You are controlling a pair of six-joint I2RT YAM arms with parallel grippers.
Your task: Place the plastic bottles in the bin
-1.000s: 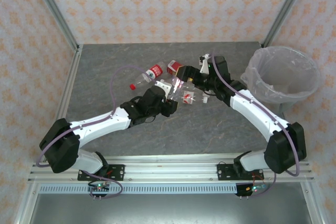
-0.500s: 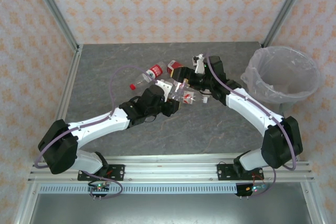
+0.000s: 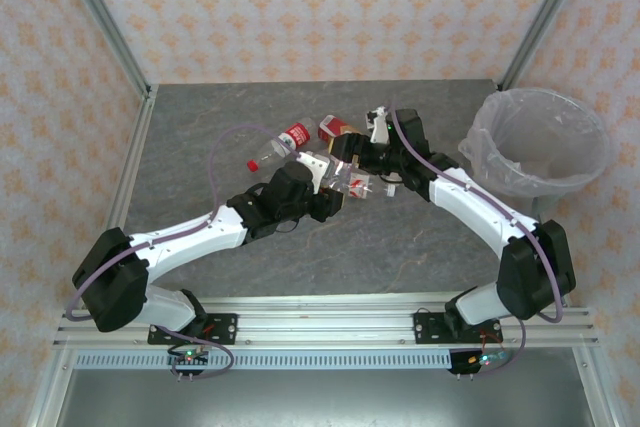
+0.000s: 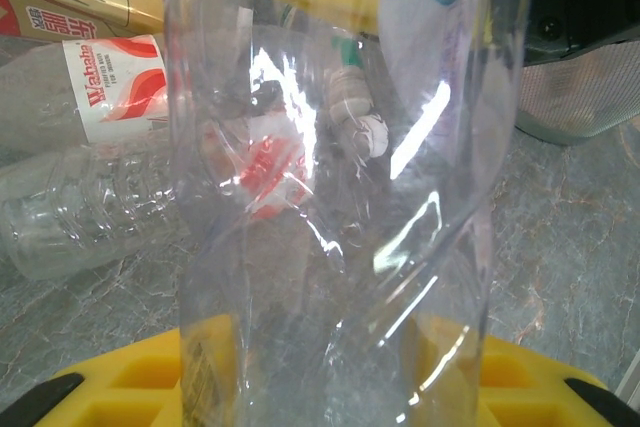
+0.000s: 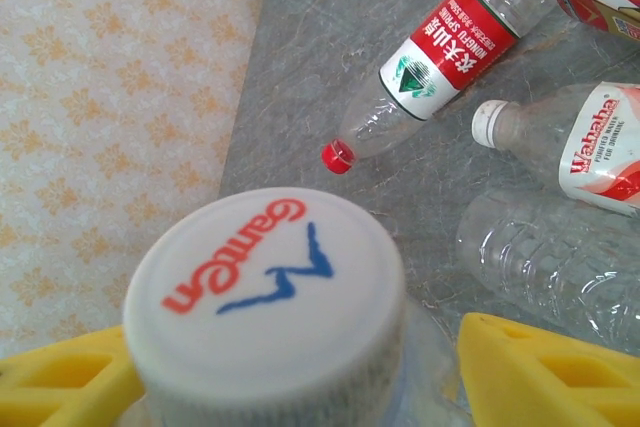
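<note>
My left gripper is shut on a clear plastic bottle, whose see-through body stands between the yellow pads. My right gripper is open around that bottle's white cap. The left finger is against the cap and the right finger stands a little off it. On the table behind lie a red-labelled bottle with a red cap, a white-capped bottle with a red and white label and a bare crumpled bottle. The bin stands at the right.
A red and tan carton lies just behind the bottles. The bin's clear bag liner hangs over its rim. Metal frame posts stand at the table's back corners, with patterned walls around.
My right gripper has moved left onto the held bottle's cap end and its jaws have narrowed around the cap. The left arm and its bottle have stayed put.
</note>
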